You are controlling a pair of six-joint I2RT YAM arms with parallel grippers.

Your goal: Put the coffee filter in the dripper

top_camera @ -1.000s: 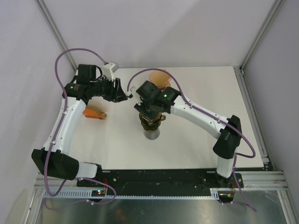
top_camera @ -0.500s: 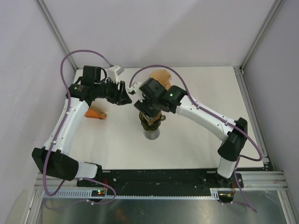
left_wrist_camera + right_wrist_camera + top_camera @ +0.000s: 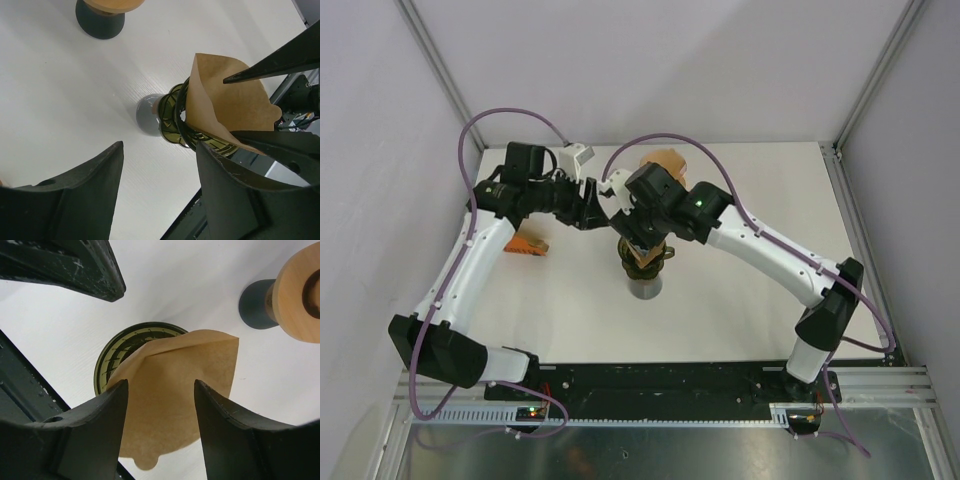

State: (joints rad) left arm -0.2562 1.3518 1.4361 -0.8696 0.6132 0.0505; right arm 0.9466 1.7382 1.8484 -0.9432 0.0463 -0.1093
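The brown paper coffee filter (image 3: 175,405) stands tilted in the dark green ribbed dripper (image 3: 116,352), one edge rising well above the rim. The dripper (image 3: 644,264) sits on a grey base (image 3: 643,288) mid-table. My right gripper (image 3: 160,385) is open and hovers just above the filter, one jaw on each side, not gripping it. My left gripper (image 3: 159,150) is open and empty, just left of the dripper (image 3: 175,120) and the filter (image 3: 230,100). In the top view the left gripper (image 3: 603,208) is close to the right wrist.
A wooden filter holder (image 3: 665,162) on a dark base (image 3: 255,305) stands behind the dripper. A small orange object (image 3: 525,243) lies at the table's left. The two grippers are crowded together over the dripper.
My left gripper has moved right, closer to the dripper and the right gripper. The right wrist has shifted slightly up and right over the dripper.
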